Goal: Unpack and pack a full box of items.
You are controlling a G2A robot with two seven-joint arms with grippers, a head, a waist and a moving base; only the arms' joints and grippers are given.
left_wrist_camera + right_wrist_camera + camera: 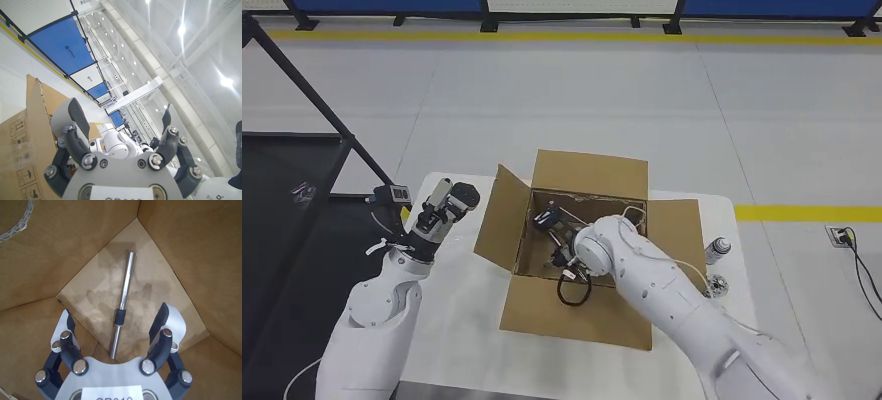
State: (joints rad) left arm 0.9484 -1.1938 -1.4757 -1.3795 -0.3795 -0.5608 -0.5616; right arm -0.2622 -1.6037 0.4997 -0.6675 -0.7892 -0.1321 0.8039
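An open cardboard box (592, 175) stands in the middle of the white table (457, 330), flaps spread. My right arm goes down into it. In the right wrist view my right gripper (116, 315) is open above the box floor (160, 279), straddling a shiny metal rod with a black band (124, 291) that lies flat there. My left gripper (454, 200) is raised left of the box, pointing upward. In its wrist view the left gripper (121, 113) is open and empty, with a box flap (32, 113) beside it.
A small bottle (717, 247) and a round clear object (715, 287) sit on the table right of the box. A black frame post (312, 95) and a dark panel stand at the left. A black cable loop (572, 290) hangs by the box's near wall.
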